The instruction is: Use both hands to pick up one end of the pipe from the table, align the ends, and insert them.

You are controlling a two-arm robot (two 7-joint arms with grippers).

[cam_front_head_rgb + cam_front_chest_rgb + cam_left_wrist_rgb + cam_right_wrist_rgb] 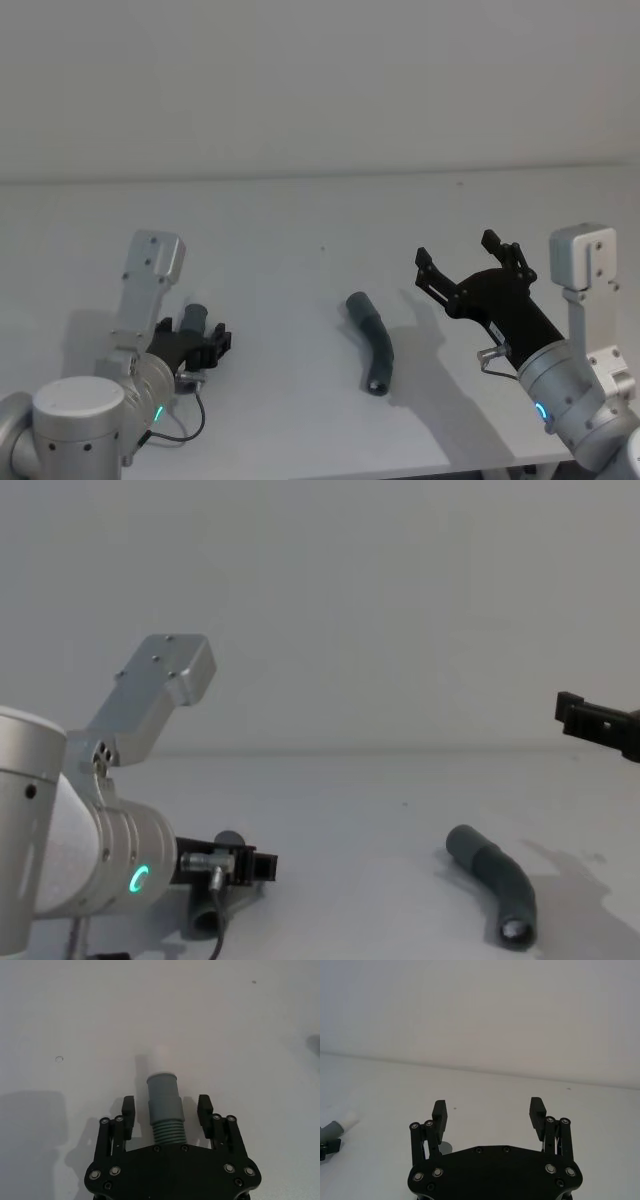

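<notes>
Two robot claws over a white table, each near a piece of grey pipe.
Head view: the left claw point(205, 335) sat low at the table's point(300, 220) near left, around the short pipe point(193, 318); the long pipe point(372, 345) lay mid-table, with the right claw point(456, 252) just right of it. Left wrist view: its fingers point(129, 1110) stood narrowly apart from the pipe, whose grey tip point(161, 1054) pointed away. Right wrist view: that claw gaped wide. Chest view: the right claw was raised above the table.
</notes>
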